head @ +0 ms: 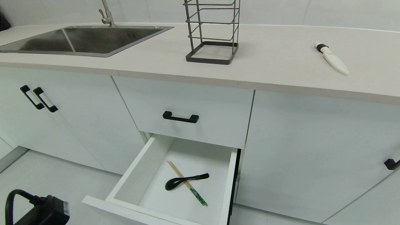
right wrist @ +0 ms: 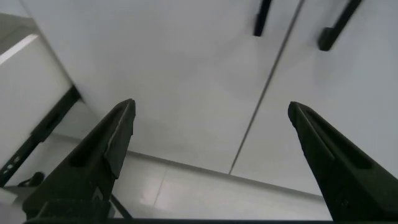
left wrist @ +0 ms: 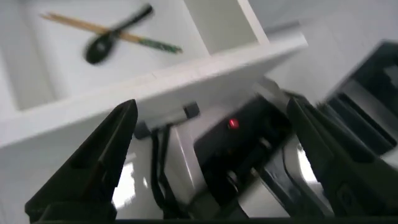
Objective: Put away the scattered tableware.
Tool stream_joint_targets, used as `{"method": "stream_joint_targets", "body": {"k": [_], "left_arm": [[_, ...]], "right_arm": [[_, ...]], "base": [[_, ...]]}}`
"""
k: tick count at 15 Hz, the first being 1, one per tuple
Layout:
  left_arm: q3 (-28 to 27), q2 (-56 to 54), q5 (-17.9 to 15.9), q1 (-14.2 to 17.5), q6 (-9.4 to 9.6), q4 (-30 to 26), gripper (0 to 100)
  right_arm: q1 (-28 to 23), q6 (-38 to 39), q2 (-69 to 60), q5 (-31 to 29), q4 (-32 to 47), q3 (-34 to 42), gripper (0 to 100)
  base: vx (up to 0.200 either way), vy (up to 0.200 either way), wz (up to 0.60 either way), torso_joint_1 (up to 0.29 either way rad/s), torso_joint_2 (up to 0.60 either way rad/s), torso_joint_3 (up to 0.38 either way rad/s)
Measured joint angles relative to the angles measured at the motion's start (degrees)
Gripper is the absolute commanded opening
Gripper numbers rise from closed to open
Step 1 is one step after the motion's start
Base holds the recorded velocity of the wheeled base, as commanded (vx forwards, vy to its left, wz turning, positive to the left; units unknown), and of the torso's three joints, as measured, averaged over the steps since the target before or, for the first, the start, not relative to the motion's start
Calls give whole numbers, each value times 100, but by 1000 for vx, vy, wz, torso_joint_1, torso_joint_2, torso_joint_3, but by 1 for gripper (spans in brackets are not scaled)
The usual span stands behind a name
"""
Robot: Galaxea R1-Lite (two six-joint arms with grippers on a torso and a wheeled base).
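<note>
The lower drawer (head: 131, 175) stands pulled out under the counter. Inside it a black spoon (head: 172, 185) lies across a pair of wooden chopsticks (head: 179, 174). A white knife (head: 332, 59) with a black band lies on the counter at the right. My left gripper (left wrist: 210, 107) is open and holds nothing. It hangs low, just outside the drawer's front panel (left wrist: 186, 71), with the spoon (left wrist: 99, 50) and chopsticks (left wrist: 74, 23) beyond it. My right gripper (right wrist: 210, 111) is open and holds nothing, facing a white cabinet door (right wrist: 186, 81) near the floor.
A dark wire rack (head: 206, 61) stands on the middle of the counter. A steel sink (head: 93, 39) with a faucet (head: 107, 15) is at the back left. A shut drawer with a black handle (head: 180, 117) sits above the open one. Black door handles (right wrist: 262, 15) show on the cabinets.
</note>
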State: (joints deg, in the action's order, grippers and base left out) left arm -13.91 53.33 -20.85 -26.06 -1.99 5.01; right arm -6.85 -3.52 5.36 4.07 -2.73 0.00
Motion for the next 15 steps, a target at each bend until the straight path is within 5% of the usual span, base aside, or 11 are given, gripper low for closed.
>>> {"method": "stream_joint_targets", "body": {"k": [4,7,10,15], "left_arm": [[-516,88,183,-191,0,-1161,100],[-507,416,673,-205,0,-1236,100],[-433,931,875,-205,5,-1040,100],[-210,2042,1286,-196,10,284,100]], "right_arm": [[0,-4,4,-5,0,0,100],[0,-9,4,-6,0,0,100],[0,11,9,-321,240,0,100],[101,5,4,-112,244,0,100]], "base": [[0,0,0,0,0,0],[0,0,0,0,0,0],[0,0,0,0,0,0],[0,0,0,0,0,0]]}}
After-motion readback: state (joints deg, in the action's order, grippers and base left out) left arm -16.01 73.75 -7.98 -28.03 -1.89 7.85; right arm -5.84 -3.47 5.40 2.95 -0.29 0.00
